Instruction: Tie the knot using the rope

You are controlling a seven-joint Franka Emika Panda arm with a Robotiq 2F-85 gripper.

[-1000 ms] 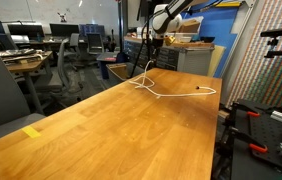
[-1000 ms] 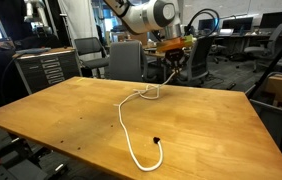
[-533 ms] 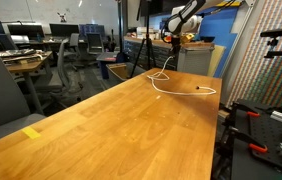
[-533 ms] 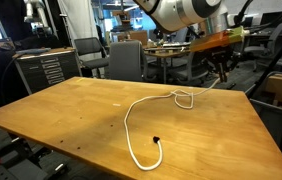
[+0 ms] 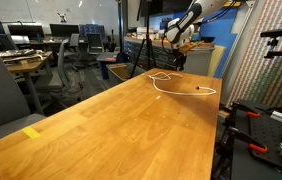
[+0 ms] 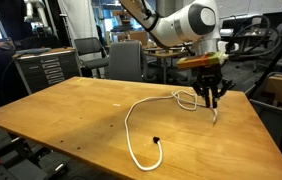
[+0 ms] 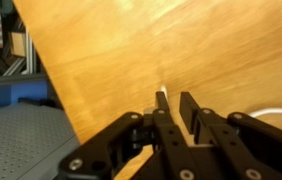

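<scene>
As the gripper (image 6: 212,97) comes down toward the far-right part of the bench (image 6: 61,105), the rope (image 6: 128,122) changes shape vs. a sec ago. Then: gripper was further left, over a loose bunch of cord. Half a sec ago: up high and off to the right. Now: low, just right of a small loop (image 6: 186,100) that was already there at the start.

Meaning, by my read: one end was drawn across to form the loop, so the crossing is laid but the knot is neither closed nor pulled tight. Approx. midway.

Gripper state: wrist view shows jaws nearly together w/ a white bit of cord in the narrow gap, but it looks to have let go of that end.

Rope posn.: one end lies on the bench below the gripper. The rest runs left from the loop, curves toward the near edge and ends at a dark tip (image 6: 156,140), well apart from gripper.
</scene>
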